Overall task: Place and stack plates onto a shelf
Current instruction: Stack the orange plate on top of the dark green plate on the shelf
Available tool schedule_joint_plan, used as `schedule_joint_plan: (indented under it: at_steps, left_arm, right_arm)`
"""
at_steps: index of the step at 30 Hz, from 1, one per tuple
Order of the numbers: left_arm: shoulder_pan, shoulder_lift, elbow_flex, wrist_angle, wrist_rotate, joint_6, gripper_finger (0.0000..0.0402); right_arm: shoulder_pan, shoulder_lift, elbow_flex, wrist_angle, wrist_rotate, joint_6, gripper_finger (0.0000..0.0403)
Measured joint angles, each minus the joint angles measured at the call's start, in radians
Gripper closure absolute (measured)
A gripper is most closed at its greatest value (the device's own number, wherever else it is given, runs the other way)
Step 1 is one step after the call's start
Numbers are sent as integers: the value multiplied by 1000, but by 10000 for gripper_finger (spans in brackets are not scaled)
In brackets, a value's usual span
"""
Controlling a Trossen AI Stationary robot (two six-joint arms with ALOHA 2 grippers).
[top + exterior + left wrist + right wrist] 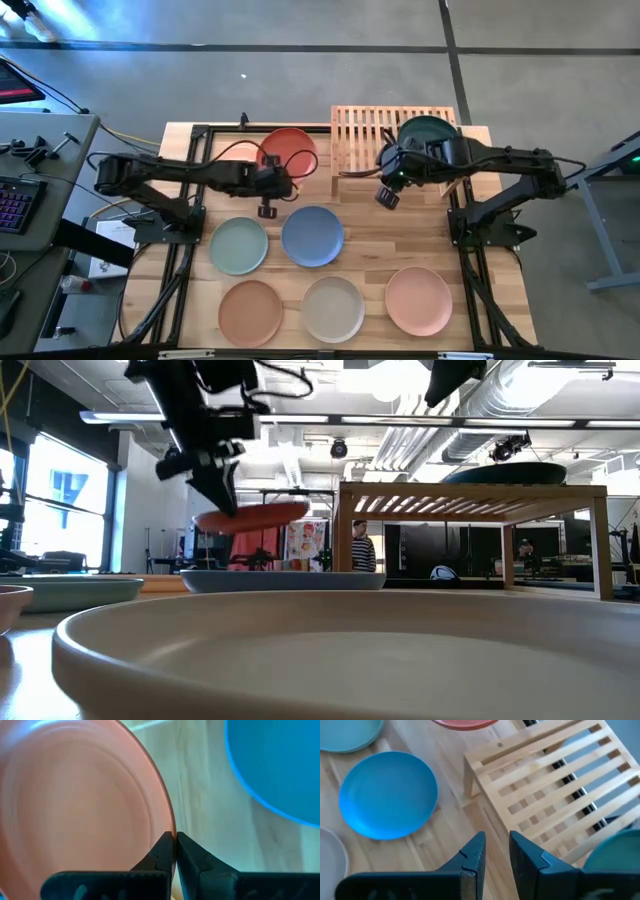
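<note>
The shelf stands at the far middle of the table, and everything below is placed from it. On its right end lies the teal plate. Just left of the shelf the left gripper is clenched on the rim of the red plate, its fingertips pinched at the edge; the low view shows this plate lifted clear of the table, roughly level. The right gripper hangs over the shelf's near edge, holding nothing, its fingers a little apart. Nearer than the shelf, just past its left corner, lies the blue plate, with the green plate beside it farther left. Along the near edge, well away from the shelf, lie the terracotta plate, beige plate and pink plate. No writing can be read on any plate or on the shelf.
</note>
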Motion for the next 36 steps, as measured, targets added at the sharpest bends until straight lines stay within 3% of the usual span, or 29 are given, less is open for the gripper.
schedule_joint_plan:
  at_steps: [14,20,36]
  left_arm:
    - [-160,-121,0,-1,0,-18,401]
    - [-225,-121,0,-1,1,-18,401]
    - [-343,-120,0,1,5,-18,401]
  right_arm:
    - [67,29,0,12,-21,-25,340]
    - [56,75,0,19,-160,-26,340]
    - [139,225,0,204,-78,-338,340]
